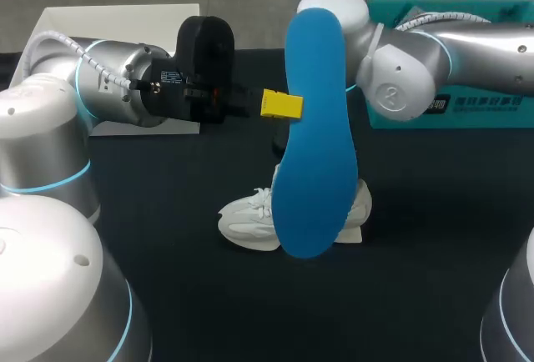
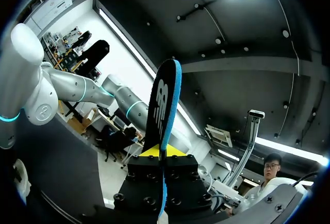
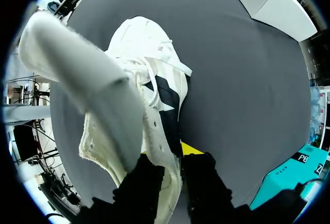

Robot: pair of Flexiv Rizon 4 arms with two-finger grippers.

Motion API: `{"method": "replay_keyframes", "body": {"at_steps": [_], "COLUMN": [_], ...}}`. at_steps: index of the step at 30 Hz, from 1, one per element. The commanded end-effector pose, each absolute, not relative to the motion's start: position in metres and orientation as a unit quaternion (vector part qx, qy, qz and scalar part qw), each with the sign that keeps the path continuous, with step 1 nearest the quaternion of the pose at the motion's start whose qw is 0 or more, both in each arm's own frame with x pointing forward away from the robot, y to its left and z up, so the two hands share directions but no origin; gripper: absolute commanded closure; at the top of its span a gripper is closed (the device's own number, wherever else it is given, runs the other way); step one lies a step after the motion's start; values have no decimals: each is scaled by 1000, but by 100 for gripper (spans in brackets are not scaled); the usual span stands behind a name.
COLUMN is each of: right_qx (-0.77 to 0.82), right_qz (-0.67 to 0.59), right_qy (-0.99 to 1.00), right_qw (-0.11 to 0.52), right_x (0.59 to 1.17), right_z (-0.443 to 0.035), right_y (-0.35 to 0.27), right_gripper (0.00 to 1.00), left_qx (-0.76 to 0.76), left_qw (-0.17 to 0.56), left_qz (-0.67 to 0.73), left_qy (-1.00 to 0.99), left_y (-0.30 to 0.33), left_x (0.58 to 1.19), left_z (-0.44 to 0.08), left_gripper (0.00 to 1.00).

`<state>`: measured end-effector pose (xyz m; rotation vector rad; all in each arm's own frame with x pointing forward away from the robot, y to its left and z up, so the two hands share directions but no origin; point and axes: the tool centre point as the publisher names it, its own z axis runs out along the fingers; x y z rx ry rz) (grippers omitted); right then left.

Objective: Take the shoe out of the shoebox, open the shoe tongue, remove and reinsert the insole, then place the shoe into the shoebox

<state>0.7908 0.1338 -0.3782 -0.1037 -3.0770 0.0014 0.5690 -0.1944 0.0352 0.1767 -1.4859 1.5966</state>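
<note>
Presently the left end effector (image 1: pixel 281 105) is clamped on one long edge of the blue insole (image 1: pixel 315 128), holding it upright and edge-on between its fingers, with the lower end in front of the white shoe (image 1: pixel 249 216) in the head view. The right end effector (image 3: pixel 175 162) is closed on the fabric rim of the shoe's opening, and the shoe rests mid-surface. The teal shoebox (image 1: pixel 492 10) sits at the far right edge, well apart from the shoe, and bare dark surface (image 1: pixel 167 220) lies open to the shoe's left and near side.
</note>
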Motion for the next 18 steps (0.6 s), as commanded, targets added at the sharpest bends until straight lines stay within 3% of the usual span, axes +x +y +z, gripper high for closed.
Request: {"method": "replay_keyframes", "body": {"at_steps": [1,7,18], "right_qx": [-6,44,44], "right_qz": [0,-13,-13], "right_qy": [-999,-996,-996], "right_qw": [43,73,73], "right_x": [779,764,764], "right_z": [-376,-371,-371], "right_y": [134,132,132], "right_gripper": [100,100,100], "left_qx": [72,72,72], "left_qw": [459,459,459], "left_qz": [649,649,649], "left_qy": [-603,-603,-603], "left_y": [-195,-195,-195], "left_x": [568,568,568], "left_z": [34,34,34], "left_gripper": [100,100,100]}}
